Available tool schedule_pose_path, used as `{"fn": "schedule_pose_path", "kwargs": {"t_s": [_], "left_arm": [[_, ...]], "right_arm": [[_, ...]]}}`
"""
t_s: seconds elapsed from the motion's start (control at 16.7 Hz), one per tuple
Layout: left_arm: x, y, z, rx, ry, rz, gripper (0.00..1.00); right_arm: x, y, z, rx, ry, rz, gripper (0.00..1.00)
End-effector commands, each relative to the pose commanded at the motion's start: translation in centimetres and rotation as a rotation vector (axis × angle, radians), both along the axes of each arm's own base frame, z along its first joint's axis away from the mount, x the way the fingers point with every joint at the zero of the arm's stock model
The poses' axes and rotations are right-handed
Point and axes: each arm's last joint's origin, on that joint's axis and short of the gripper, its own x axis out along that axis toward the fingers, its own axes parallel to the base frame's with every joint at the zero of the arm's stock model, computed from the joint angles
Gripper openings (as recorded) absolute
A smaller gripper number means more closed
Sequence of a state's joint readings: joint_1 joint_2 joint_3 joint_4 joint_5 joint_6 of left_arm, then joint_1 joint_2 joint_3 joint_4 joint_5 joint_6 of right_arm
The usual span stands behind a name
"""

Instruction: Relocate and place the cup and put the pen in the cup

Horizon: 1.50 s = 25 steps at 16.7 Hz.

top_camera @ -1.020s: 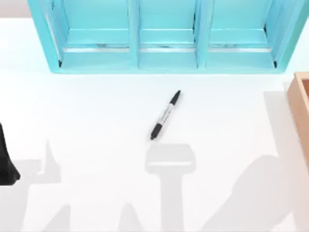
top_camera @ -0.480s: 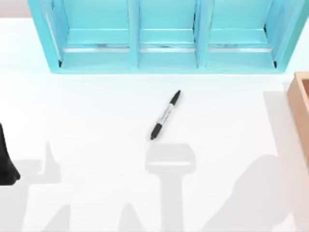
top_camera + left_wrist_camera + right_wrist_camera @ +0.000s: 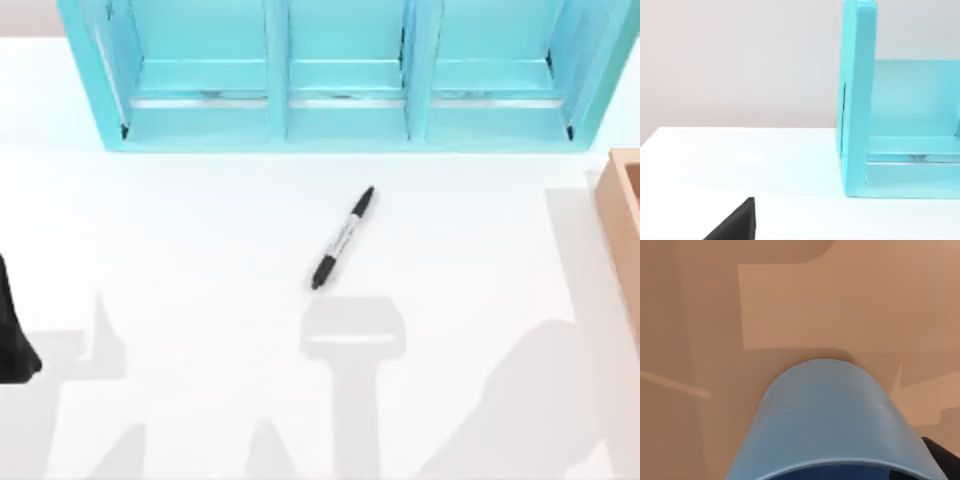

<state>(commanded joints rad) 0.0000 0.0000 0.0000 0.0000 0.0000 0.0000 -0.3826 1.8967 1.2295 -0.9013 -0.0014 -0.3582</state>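
Observation:
The pen (image 3: pixel 342 238), black with a pale printed middle, lies at a slant on the white table (image 3: pixel 180 230) near its centre, with nothing touching it. The blue cup (image 3: pixel 832 420) looms close in the right wrist view, standing against tan wooden walls. A black part of my right gripper (image 3: pixel 942 457) shows just beside the cup's rim. My left arm (image 3: pixel 12 335) is parked at the table's left edge. A black tip of my left gripper (image 3: pixel 735 225) hangs over bare table.
A cyan shelf unit (image 3: pixel 345 110) with three bays spans the back of the table, and its side panel (image 3: pixel 857 100) shows in the left wrist view. A wooden box (image 3: pixel 622 225) stands at the right edge. Arm shadows fall across the table's front.
The right arm's shadow at the table's front right has shifted slightly. The pen and the left arm have not moved.

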Motion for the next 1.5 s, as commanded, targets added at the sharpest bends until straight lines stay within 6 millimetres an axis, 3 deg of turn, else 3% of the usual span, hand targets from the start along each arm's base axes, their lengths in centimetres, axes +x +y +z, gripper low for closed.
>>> {"fn": "schedule_pose_path", "kwargs": {"t_s": [0.42,0.54,0.84,1.14,1.26,1.5], "left_arm": [[0.0,0.0,0.0,0.0,0.0,0.0,1.0],[0.0,0.0,0.0,0.0,0.0,0.0,1.0],[0.0,0.0,0.0,0.0,0.0,0.0,1.0],[0.0,0.0,0.0,0.0,0.0,0.0,1.0],[0.0,0.0,0.0,0.0,0.0,0.0,1.0],[0.0,0.0,0.0,0.0,0.0,0.0,1.0]], "right_arm": [[0.0,0.1,0.1,-0.001,-0.002,0.0,0.0],[0.7,1.0,1.1,-0.002,-0.006,0.001,0.0],[2.2,7.2,7.1,0.001,0.011,0.004,0.0],[0.7,13.9,13.8,-0.002,0.01,0.0,0.0],[0.2,14.9,15.0,-0.001,-0.001,0.0,0.0],[0.3,14.9,14.8,0.002,0.005,-0.005,0.0]]}}
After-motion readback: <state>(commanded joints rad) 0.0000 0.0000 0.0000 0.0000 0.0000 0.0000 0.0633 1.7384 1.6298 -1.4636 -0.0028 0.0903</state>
